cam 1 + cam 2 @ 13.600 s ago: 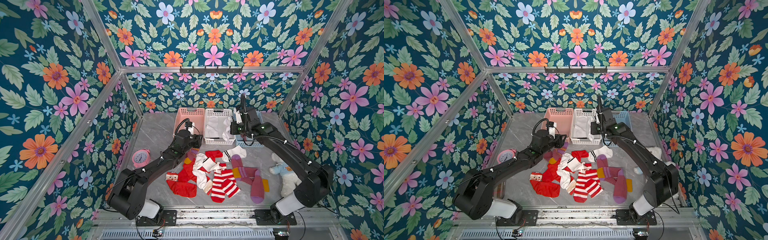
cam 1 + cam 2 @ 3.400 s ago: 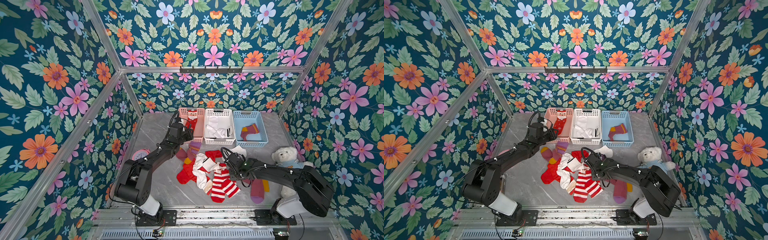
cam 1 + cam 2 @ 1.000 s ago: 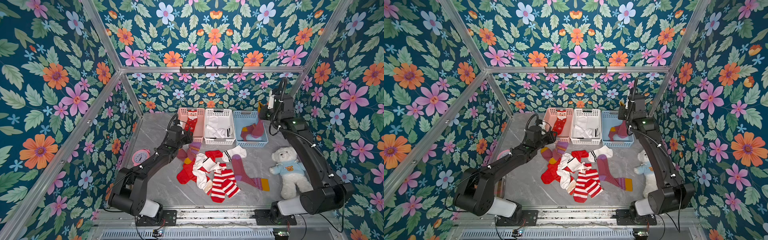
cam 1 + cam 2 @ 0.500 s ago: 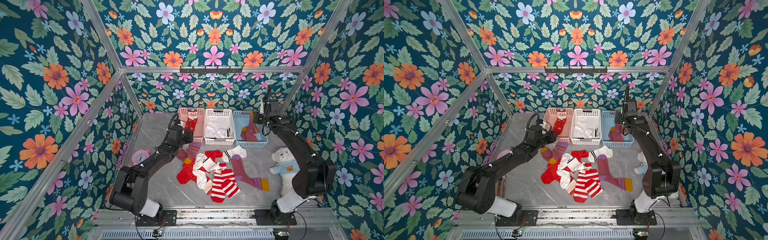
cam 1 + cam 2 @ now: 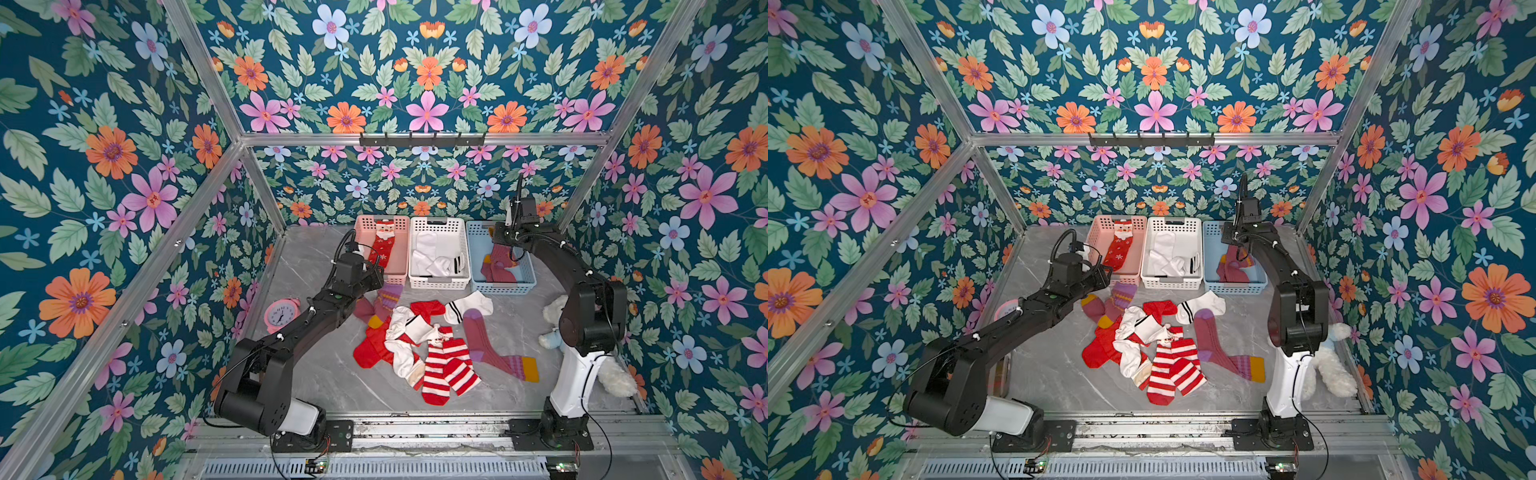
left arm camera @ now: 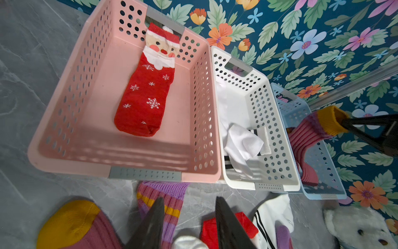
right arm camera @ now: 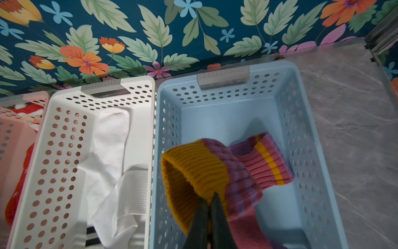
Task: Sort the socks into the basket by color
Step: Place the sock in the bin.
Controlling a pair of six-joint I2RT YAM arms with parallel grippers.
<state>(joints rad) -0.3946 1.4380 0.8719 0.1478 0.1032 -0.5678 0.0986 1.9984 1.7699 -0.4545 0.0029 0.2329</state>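
Socks lie heaped in the middle of the grey marbled tabletop (image 5: pixel 316 257). The striped socks (image 5: pixel 444 368), red and white, are nearest the arms' bases. Plain red socks (image 5: pixel 370 351) and crumpled white socks (image 5: pixel 401 349) are tangled together. A banded sock (image 5: pixel 467 306), white with black bands, lies toward the baskets. A long maroon sock (image 5: pixel 494 347) with a mustard cuff stretches out beside the stripes. A purple-cuffed sock (image 5: pixel 386 293) lies just in front of the pink basket (image 5: pixel 360 232).

Three baskets stand side by side against the back wall. The pink basket holds a red Santa sock (image 6: pixel 146 94), lying flat. The white basket (image 5: pixel 436 224) holds white socks (image 7: pixel 112 140). In the blue basket (image 7: pixel 301 133) rests a ribbed maroon sock (image 7: pixel 269 159) with a mustard stripe.

The right fingers (image 7: pixel 212 202) are pinched tight on the mustard cuff of the held maroon sock (image 7: pixel 193 170), above the blue basket, and the rest of that sock hangs down into the basket. The left fingers (image 6: pixel 189 200) stand partly apart with nothing between them, hovering over the socks just in front of the pink basket. A white plush bear (image 5: pixel 615 374) sits beside the right arm's base, and a pink alarm clock (image 5: pixel 281 313) stands by the left arm.
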